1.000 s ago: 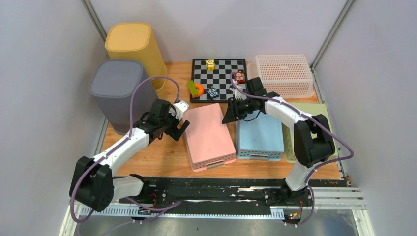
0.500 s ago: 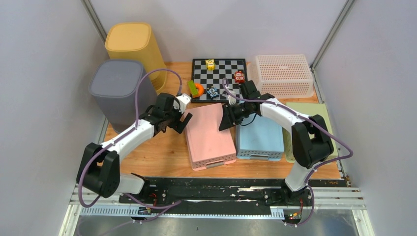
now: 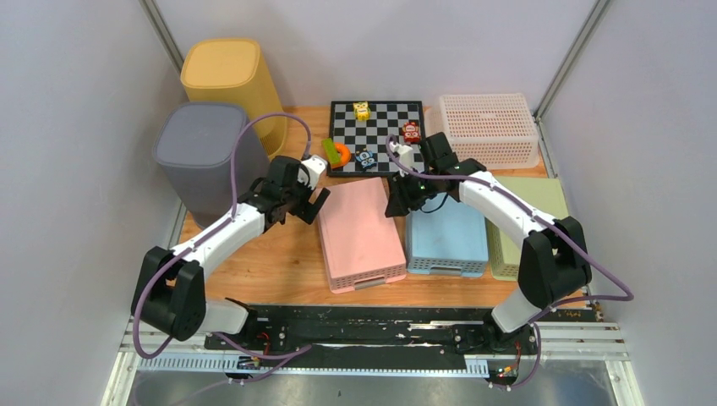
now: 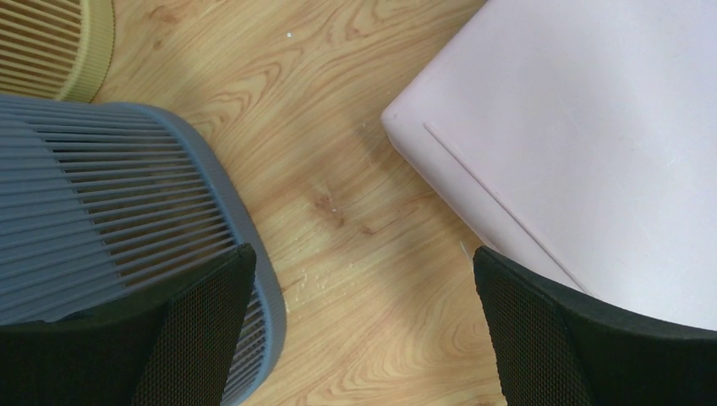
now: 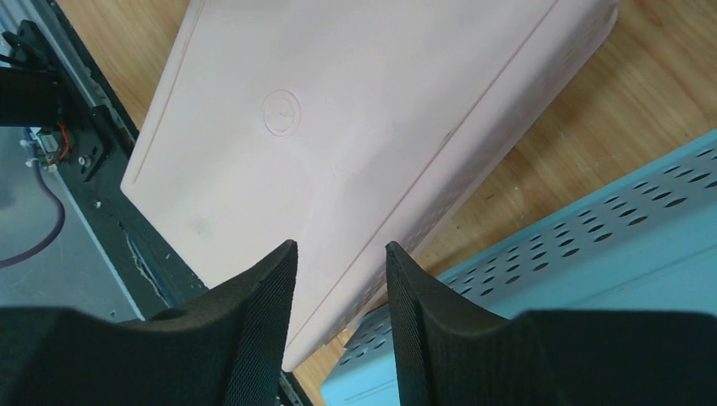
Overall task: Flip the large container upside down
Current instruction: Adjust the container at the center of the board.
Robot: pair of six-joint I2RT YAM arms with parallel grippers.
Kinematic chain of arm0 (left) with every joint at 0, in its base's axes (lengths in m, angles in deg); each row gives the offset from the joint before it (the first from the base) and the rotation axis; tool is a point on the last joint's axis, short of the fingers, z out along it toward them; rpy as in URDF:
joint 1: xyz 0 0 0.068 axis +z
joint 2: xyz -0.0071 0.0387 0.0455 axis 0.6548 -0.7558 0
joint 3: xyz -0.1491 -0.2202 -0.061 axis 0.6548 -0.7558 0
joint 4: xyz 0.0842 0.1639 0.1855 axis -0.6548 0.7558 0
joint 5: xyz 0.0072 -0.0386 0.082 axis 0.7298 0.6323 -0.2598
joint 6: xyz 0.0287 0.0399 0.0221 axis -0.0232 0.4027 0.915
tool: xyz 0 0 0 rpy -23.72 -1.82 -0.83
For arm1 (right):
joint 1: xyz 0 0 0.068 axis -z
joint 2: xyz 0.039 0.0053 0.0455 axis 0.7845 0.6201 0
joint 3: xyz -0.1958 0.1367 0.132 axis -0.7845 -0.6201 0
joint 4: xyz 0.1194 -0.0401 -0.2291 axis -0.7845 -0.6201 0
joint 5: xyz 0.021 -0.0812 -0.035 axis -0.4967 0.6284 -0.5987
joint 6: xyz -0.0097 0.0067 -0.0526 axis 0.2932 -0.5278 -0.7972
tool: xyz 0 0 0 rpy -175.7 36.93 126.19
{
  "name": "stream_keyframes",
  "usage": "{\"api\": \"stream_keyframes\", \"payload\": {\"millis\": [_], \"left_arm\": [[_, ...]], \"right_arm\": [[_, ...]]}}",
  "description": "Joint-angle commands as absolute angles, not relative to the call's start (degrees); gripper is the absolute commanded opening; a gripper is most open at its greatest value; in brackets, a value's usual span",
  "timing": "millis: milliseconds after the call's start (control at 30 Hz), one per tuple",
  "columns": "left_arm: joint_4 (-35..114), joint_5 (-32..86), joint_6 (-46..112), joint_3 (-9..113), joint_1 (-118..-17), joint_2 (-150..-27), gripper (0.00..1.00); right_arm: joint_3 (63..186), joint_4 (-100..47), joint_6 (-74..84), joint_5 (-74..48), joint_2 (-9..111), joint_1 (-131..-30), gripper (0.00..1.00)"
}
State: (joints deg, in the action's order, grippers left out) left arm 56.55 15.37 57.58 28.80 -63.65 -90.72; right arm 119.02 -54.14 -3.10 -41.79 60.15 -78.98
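Note:
The large pink container (image 3: 359, 228) lies bottom up on the wooden table, between both arms. My left gripper (image 3: 309, 200) hovers at its far left corner, open wide over bare wood (image 4: 362, 279), with the pink container (image 4: 592, 127) to the right of the fingers. My right gripper (image 3: 397, 200) is above its far right edge. Its jaws stand partly open (image 5: 341, 254) with nothing between them. Below them runs the rim of the pink container (image 5: 338, 127).
A grey bin (image 3: 207, 156) and a yellow bin (image 3: 228, 80) stand at the left. A blue basket (image 3: 446, 237) and a green one (image 3: 520, 228) lie right of the pink container. A chessboard (image 3: 376, 127) with small toys and a white basket (image 3: 489, 127) are at the back.
My left gripper has moved away from me to the container's far left corner. The right gripper shifted slightly and its jaws have widened a little.

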Motion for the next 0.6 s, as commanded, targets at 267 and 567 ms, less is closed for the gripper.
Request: {"api": "stream_keyframes", "payload": {"millis": [267, 567], "left_arm": [[56.11, 18.28, 56.22, 29.24, -63.93, -92.01, 1.0], [54.95, 17.06, 55.84, 30.79, -63.95, -95.21, 1.0]], "right_arm": [[114.88, -57.49, -7.85, -45.4, 62.6, -79.6, 0.51], [115.03, -59.78, -10.46, -51.43, 64.83, -82.06, 0.51]]}}
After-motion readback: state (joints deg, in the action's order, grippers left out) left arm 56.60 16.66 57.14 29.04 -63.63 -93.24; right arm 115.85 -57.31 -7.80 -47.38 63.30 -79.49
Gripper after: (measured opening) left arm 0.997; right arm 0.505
